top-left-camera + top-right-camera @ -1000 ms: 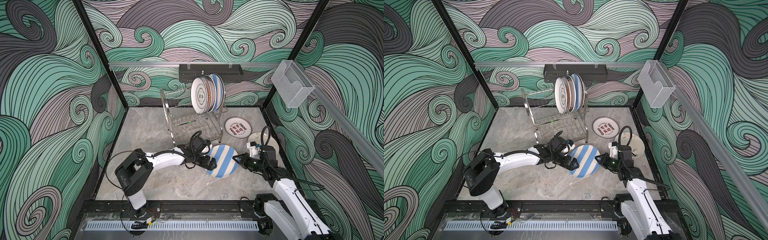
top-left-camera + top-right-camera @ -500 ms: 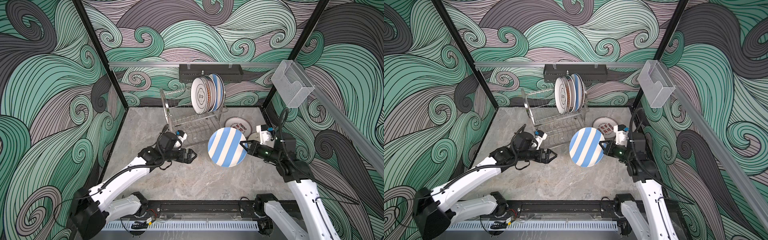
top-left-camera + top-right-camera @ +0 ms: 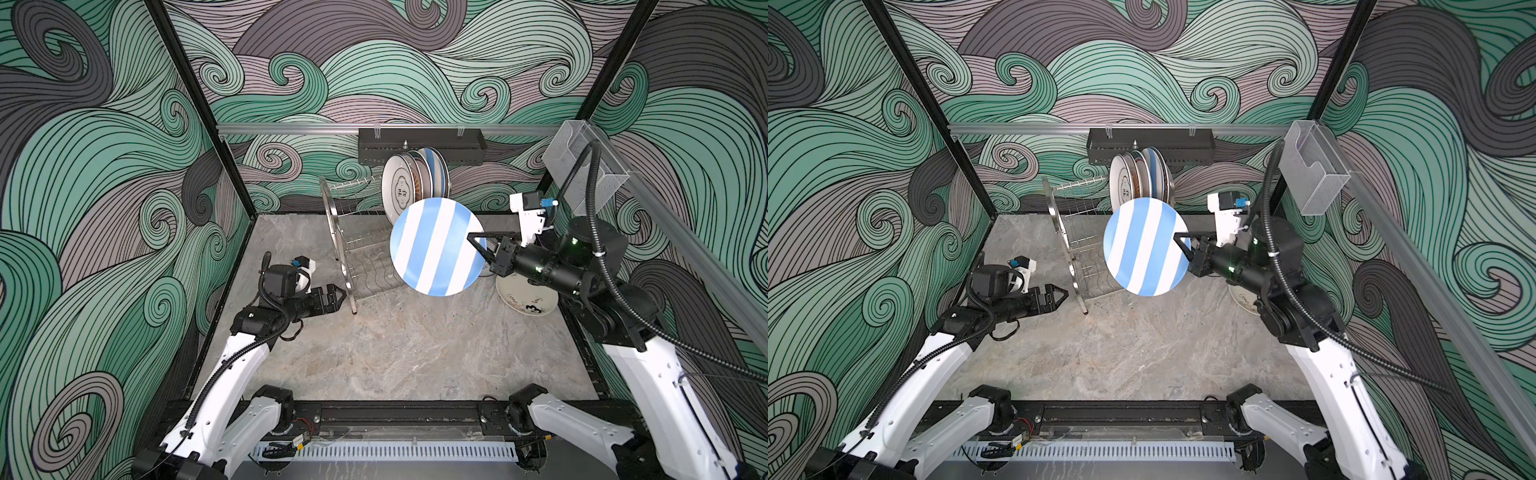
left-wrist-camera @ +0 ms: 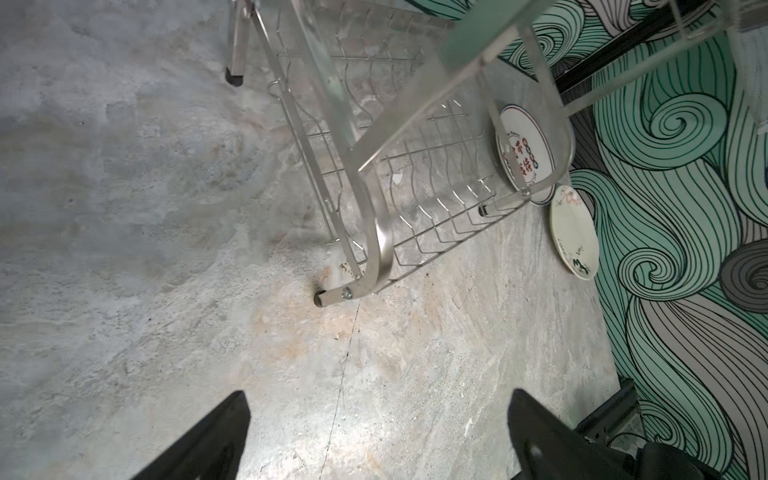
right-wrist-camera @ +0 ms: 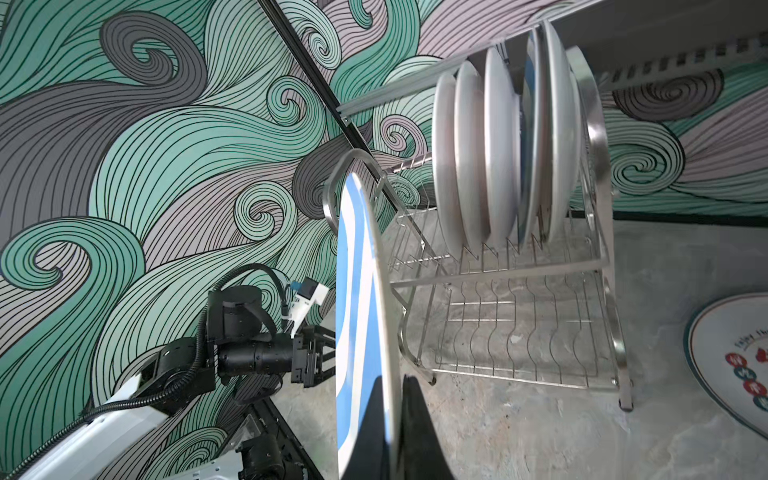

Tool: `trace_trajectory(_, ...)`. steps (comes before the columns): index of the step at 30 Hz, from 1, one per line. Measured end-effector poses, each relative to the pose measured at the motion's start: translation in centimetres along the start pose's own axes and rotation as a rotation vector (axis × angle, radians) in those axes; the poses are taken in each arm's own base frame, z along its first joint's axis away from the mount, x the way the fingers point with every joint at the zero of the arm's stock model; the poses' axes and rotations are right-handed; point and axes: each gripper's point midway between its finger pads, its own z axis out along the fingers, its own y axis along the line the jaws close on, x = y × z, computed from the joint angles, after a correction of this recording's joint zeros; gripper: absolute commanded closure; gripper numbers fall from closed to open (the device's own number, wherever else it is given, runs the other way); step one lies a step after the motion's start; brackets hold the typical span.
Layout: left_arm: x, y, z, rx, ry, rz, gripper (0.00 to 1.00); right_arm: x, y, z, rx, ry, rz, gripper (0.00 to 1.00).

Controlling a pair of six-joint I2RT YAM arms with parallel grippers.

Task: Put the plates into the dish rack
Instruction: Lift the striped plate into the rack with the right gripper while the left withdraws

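Blue-and-white striped plate (image 3: 436, 245) is held up in the air by the right gripper (image 3: 478, 247), with the jaws closed down thin on its rim. In the right wrist view the plate is seen edge-on and upright, pinched between the two black fingers (image 5: 419, 436). In both top views its striped face is turned toward the camera, and it is placed in front of the dish rack (image 3: 365, 266), covering part of it and well clear of the table (image 3: 395, 353). It is seated in no slot. In the right wrist view it is near the arched frame at the rack end away from the loaded plates; whether the frame is touched cannot be told. A row of plates (image 3: 411, 187) is stood on edge in the upper tier, packed toward the right end of the rack in the top views. Two more plates are laid flat on the table right of the rack: a lettered plate (image 4: 532, 141) just beside the rack foot, and a cream plate (image 3: 525, 297) next to it, partly covered by the right arm. Whether these two touch cannot be told. The left gripper (image 3: 338, 296) is held low over the table just beside the front left leg of the rack, jaws spread wide with nothing between them. A black tray (image 3: 419, 139) is hung on the back wall behind the rack, and a clear box (image 3: 582, 170) is fixed on the right rail.
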Motion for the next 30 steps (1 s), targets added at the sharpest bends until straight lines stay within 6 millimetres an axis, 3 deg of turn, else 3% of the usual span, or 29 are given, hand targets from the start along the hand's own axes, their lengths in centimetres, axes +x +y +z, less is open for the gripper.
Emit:
trace_trajectory(4,0.0,0.3,-0.3,-0.008,0.0,0.022,0.02,-2.6,1.0,3.8,0.022,-0.018,-0.067,1.0)
trace_trajectory(10,0.3,1.2,-0.2,-0.032,0.017,0.017,0.01,-6.2,0.7,9.4,0.125,-0.054,-0.158,1.0)
trace_trajectory(17,0.0,1.7,-0.4,-0.04,0.009,0.005,0.01,-9.8,0.9,13.4,0.288,-0.141,-0.278,1.0)
trace_trajectory(21,-0.1,2.1,-0.3,-0.045,0.011,-0.011,0.01,-10.0,1.0,15.1,0.388,-0.164,-0.341,1.0)
trace_trajectory(30,-0.4,2.5,-0.4,-0.035,0.005,-0.035,0.01,-6.7,-1.7,20.0,0.567,-0.087,-0.45,1.0)
